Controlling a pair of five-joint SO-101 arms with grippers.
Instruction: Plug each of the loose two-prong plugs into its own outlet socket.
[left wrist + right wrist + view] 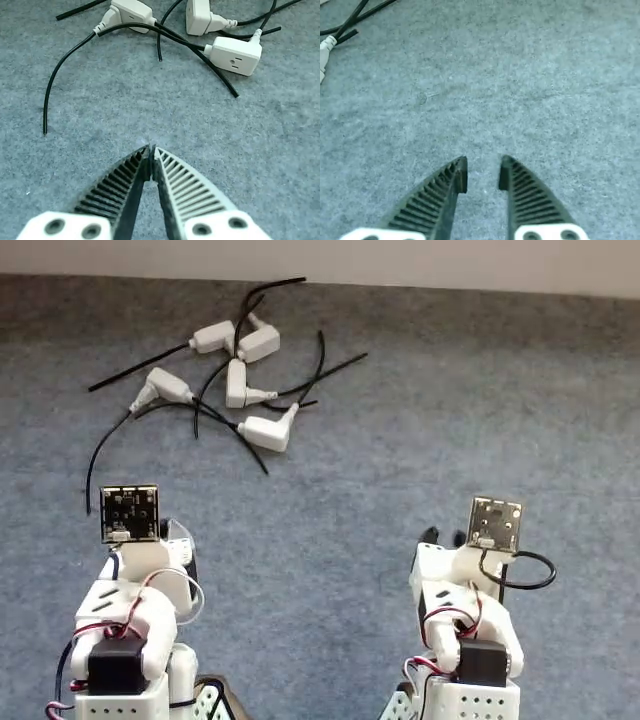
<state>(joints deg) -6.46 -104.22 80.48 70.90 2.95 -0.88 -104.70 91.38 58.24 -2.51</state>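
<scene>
Several white plug and socket pieces with short black cords lie tangled on the grey carpet at the far left. Nearest the arms is a white outlet socket point(266, 430) point(235, 54), its slots facing the left arm. Another white piece point(166, 387) point(126, 13) lies to its left, one point(238, 384) point(199, 16) sits in the middle, and two more point(212, 337) point(259, 341) lie farther back. My left gripper point(150, 149) is shut and empty, low over bare carpet short of the pile. At the near right, my right gripper point(482, 174) is open over bare carpet.
Both arms sit folded at the near edge, the left arm point(135, 570) and the right arm point(465, 580). A loose black cord point(100, 450) curls in front of the left arm. Grey carpet point(450, 420) stretches free on the right side.
</scene>
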